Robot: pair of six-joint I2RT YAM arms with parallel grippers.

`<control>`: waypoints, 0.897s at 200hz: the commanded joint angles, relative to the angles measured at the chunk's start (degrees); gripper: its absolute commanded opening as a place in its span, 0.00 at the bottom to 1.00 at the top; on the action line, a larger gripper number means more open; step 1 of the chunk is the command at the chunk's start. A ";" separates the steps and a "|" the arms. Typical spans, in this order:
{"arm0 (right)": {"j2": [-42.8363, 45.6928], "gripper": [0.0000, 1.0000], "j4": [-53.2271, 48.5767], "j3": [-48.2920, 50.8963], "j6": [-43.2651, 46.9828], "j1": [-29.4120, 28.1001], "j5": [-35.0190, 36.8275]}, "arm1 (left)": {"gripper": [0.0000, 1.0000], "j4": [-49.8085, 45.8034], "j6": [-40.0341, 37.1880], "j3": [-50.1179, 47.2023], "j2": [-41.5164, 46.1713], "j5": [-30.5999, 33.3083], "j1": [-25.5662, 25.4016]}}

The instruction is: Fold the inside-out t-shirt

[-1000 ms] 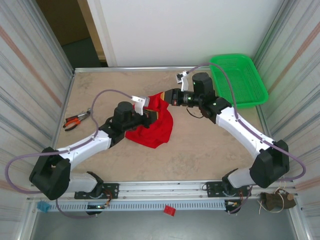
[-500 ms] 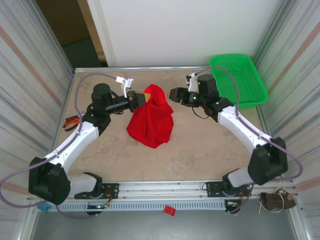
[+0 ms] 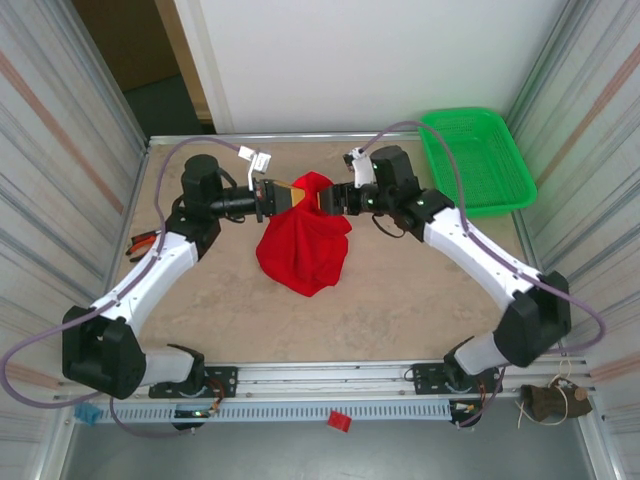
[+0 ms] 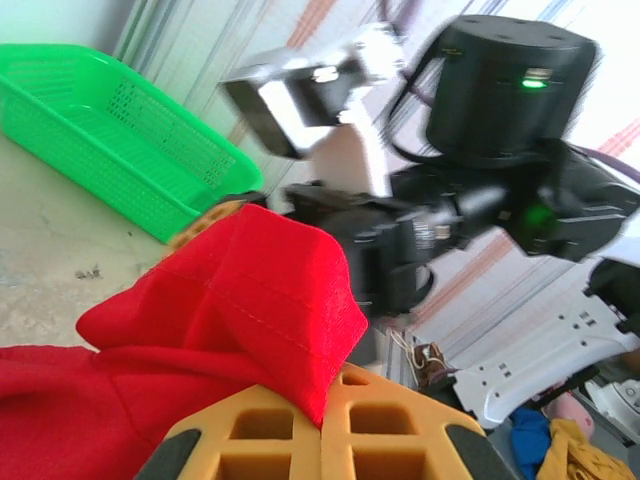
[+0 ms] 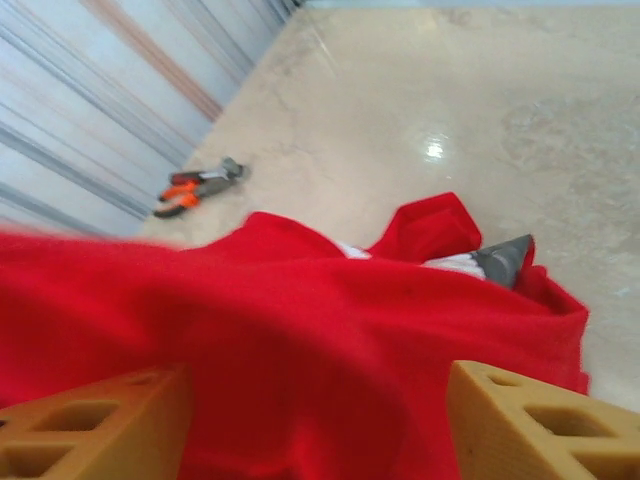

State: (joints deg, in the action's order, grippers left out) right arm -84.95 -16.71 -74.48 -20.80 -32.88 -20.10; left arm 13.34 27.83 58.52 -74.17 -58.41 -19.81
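The inside-out t-shirt (image 3: pixel 305 245) is a bright red bunch hanging from its top, its lower part resting on the table. My left gripper (image 3: pixel 288 197) is shut on a folded edge at that top; in the left wrist view the orange fingers (image 4: pixel 250 440) pinch the red hem (image 4: pixel 240 290). My right gripper (image 3: pixel 328 198) faces it from the right and stands open, its fingers (image 5: pixel 540 420) wide apart with red cloth (image 5: pixel 330 330) bulging between them. A dark neck label (image 5: pixel 505 260) and a bit of white lettering (image 5: pixel 345 250) show lower down.
A green mesh basket (image 3: pixel 480 160) sits at the back right corner, also seen as the basket (image 4: pixel 100 120) in the left wrist view. Orange-handled pliers (image 3: pixel 150 243) lie at the table's left edge. Striped walls close both sides.
The left arm raised the t-shirt's top off the table. The right gripper opened, let go of the cloth, then moved in to its top again.
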 commanded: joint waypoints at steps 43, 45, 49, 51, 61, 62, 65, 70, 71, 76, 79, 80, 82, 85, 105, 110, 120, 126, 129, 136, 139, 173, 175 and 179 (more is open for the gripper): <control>3.98 0.00 -3.33 -3.95 -0.16 2.70 -11.89 | 0.00 -2.80 -2.18 -1.80 2.01 6.45 3.62; 4.37 0.00 -3.26 -3.93 -0.29 2.82 -12.29 | 0.00 -2.97 -2.22 -2.00 1.95 7.15 3.83; 5.18 0.00 -3.20 -3.86 -0.58 2.88 -13.77 | 0.00 -3.20 -2.39 -2.40 1.84 8.25 4.30; 5.50 0.00 -3.16 -3.84 -0.74 2.97 -14.36 | 0.00 -3.23 -2.42 -2.61 1.75 8.74 4.57; 7.23 0.00 -2.20 -3.75 -1.74 3.19 -17.42 | 0.00 -2.64 -2.19 -3.52 1.20 10.03 5.83; 7.38 0.00 -2.06 -3.75 -1.85 3.19 -17.78 | 0.00 -2.54 -2.18 -3.56 1.12 10.14 5.97; 7.68 0.00 -1.63 -3.67 -2.31 3.24 -18.77 | 0.00 -2.25 -2.02 -3.85 0.91 10.20 6.25; 8.08 0.00 -0.55 -3.64 -3.18 3.43 -20.84 | 0.02 -1.85 -1.84 -4.04 0.47 10.44 6.80; 8.10 0.00 -0.31 -3.65 -3.37 3.48 -21.25 | 0.04 -1.80 -1.83 -4.12 0.40 10.43 6.89; 8.26 0.00 0.85 -3.66 -4.54 3.74 -22.81 | 0.10 -1.25 -1.74 -4.25 -0.01 10.34 7.26; 8.20 0.00 1.53 -3.66 -5.19 3.83 -23.58 | 0.14 -0.96 -1.73 -4.36 -0.21 10.26 7.47; 8.21 0.00 1.69 -3.66 -5.42 3.85 -23.71 | 0.16 -0.91 -1.73 -4.37 -0.28 10.12 7.53; 8.22 0.00 2.15 -3.66 -5.84 3.94 -23.88 | 0.18 -0.81 -1.73 -4.38 -0.36 9.91 7.69; 8.21 0.00 2.65 -3.61 -6.44 3.99 -23.95 | 0.21 -0.71 -1.73 -4.30 -0.51 9.77 7.83; 7.08 0.00 4.32 -3.38 -8.24 4.66 -23.24 | 0.33 -1.04 -1.63 -4.03 0.70 8.39 8.65; 6.80 0.00 4.32 -3.39 -8.49 4.91 -22.98 | 0.37 -1.52 -2.00 -4.20 1.69 8.62 8.65; 6.08 0.00 5.03 -3.15 -9.26 5.32 -23.07 | 0.42 -2.90 -2.76 -4.83 4.20 9.63 8.65; 5.72 0.00 5.47 -2.86 -9.89 5.54 -22.81 | 0.44 -3.96 -3.23 -5.27 6.01 10.32 8.49; 5.63 0.00 5.72 -2.67 -10.08 5.61 -22.87 | 0.46 -4.59 -3.44 -5.45 6.82 10.79 8.25; 5.48 0.00 6.06 -2.44 -10.39 5.64 -22.90 | 0.49 -6.23 -4.34 -5.81 8.89 11.79 7.49; 5.36 0.00 6.15 -2.30 -10.48 5.64 -22.81 | 0.51 -7.13 -4.87 -5.94 9.90 12.63 6.98; 5.60 0.00 7.42 -0.85 -11.75 5.64 -21.66 | 0.59 -13.59 -11.15 -7.49 16.26 27.00 -2.75; 5.65 0.00 7.47 -0.78 -11.84 5.64 -21.61 | 0.60 -13.56 -11.60 -7.66 16.32 28.08 -3.51; 5.58 0.00 7.55 -0.76 -12.00 5.64 -21.50 | 0.60 -13.46 -12.55 -7.98 16.36 30.63 -5.12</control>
State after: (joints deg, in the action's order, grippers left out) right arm -79.55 -11.94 -75.75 -30.46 -27.33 -40.95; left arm 3.77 21.76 52.27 -60.27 -40.64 -18.74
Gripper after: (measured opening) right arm 0.046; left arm 0.586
